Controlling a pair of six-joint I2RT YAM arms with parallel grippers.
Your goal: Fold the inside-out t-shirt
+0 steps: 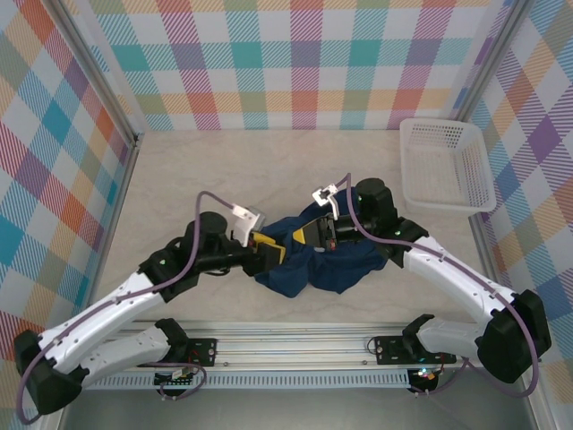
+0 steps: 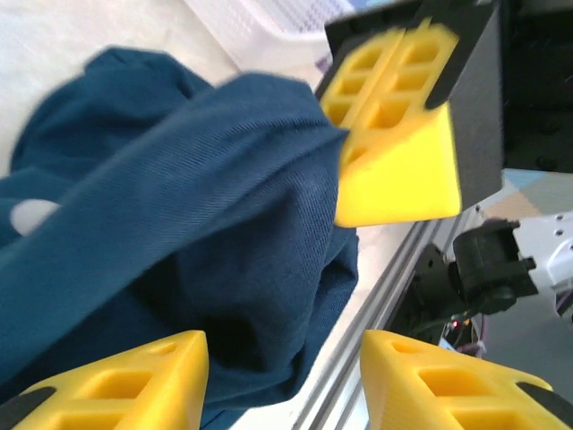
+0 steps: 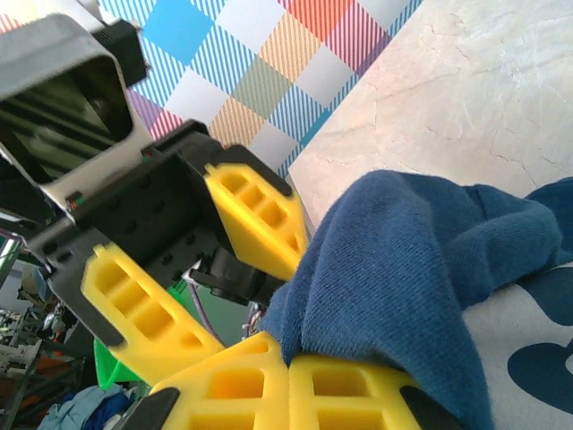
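**Navy cotton short-sleeved t-shirt [image 1: 331, 269] in a heap, right gripper [image 1: 315, 235] clamped on a fold**

The t-shirt lay crumpled on the pale stone-look table [image 1: 269, 170], near the middle and between my two arms. I could make out no flat panel and no sleeve laid out. The right gripper held a raised fold. Its wrist view showed the yellow jaws pressed together with navy fabric coming out at the tips. The left gripper [image 1: 267, 249] sat just beside it, jaws apart and holding nothing. In its own view, cloth hung near one jaw but was not pinched. A white plastic mesh basket [image 1: 448, 166] stood well apart at the far right, not involved.

As I judged it, the step was early: sorting the heap to find an edge, with no fold made yet. Whether it needed turning right side out first, I couldn't tell.

The next move called for the left gripper to close on a second point of the same hem or shoulder, away from the right grip. Both would then lift and spread the cloth flat. The risk was catching two layers at once.
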